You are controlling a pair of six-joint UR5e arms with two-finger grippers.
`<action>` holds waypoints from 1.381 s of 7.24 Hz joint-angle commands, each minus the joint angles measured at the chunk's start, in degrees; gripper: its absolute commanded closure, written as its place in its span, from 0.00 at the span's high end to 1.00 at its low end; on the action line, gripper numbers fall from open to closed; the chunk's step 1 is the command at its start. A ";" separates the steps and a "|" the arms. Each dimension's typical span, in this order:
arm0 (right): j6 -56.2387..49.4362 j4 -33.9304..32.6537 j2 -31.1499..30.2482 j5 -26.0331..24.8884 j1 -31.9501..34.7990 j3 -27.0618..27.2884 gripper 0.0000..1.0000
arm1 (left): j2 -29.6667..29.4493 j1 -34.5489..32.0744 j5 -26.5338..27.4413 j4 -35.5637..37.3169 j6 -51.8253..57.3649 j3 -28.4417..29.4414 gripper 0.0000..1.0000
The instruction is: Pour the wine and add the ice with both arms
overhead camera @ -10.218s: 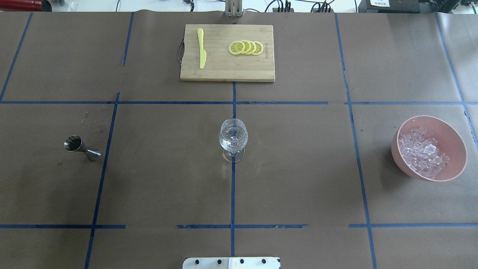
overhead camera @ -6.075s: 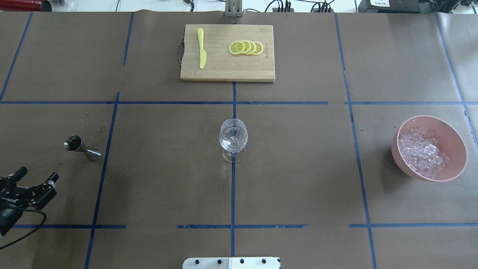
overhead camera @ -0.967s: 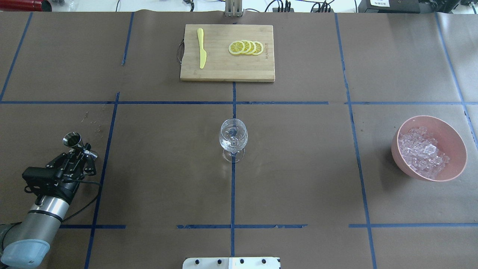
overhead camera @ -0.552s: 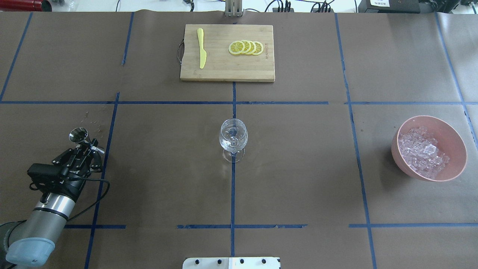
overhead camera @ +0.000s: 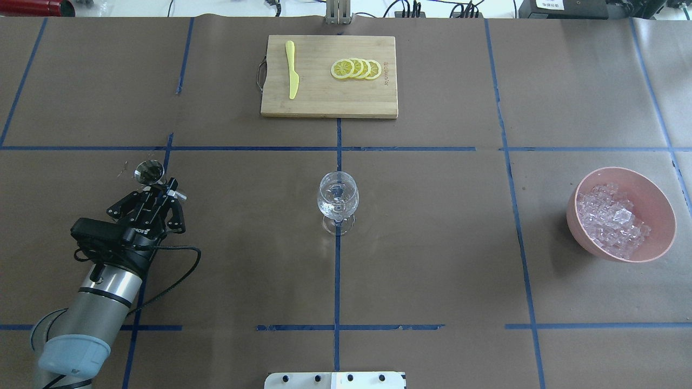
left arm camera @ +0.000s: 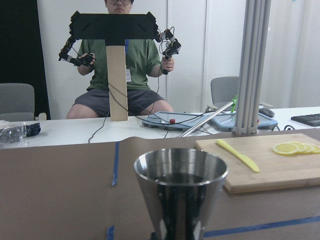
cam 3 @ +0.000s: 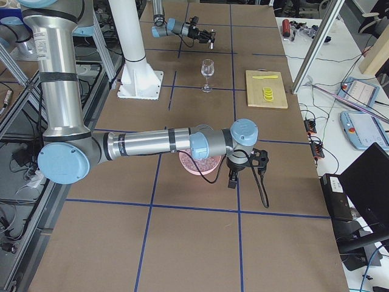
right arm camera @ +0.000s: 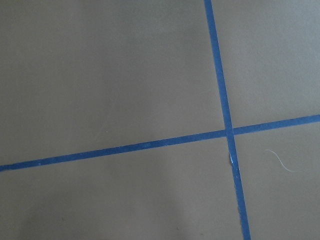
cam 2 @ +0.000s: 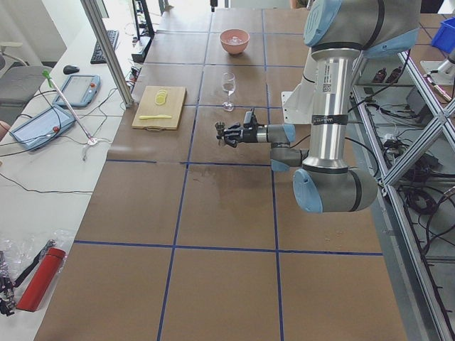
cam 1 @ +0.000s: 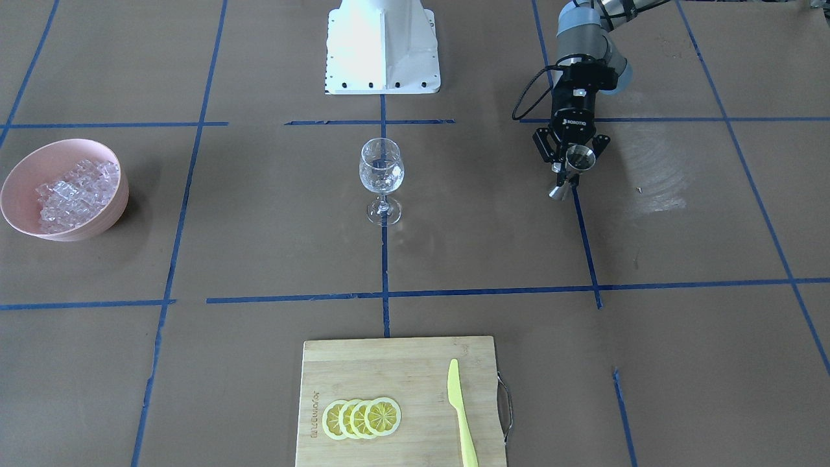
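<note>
Ice in pink bowl, ROBOTIQ-marked left pincer clamping jigger, right pincer grip unclear

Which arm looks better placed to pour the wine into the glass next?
Left: its tool is shut on the jigger, and nothing stands between it and the wine glass. The right arm is away by the pink bowl.

Left arm is showing silver-grey tubing and a pale blue cap; a black cable is looping from its black left gripper, white lettering possibly reading Robotiq. Right arm is wearing matching colours; the white pedestal is showing dark screws.
</note>
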 commanded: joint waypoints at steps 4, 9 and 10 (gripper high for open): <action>0.08 0.00 -0.02 0.01 0.00 -0.22 1.00 | -12.21 0.91 -1.41 1.24 29.94 -1.64 0.00; 0.08 -0.09 -0.19 0.01 0.00 -0.66 1.00 | -15.67 1.09 -19.95 8.71 30.23 -1.81 0.00; 0.08 -0.09 -0.19 0.01 0.00 -0.66 1.00 | -15.75 0.48 -21.97 15.76 33.28 -5.47 0.00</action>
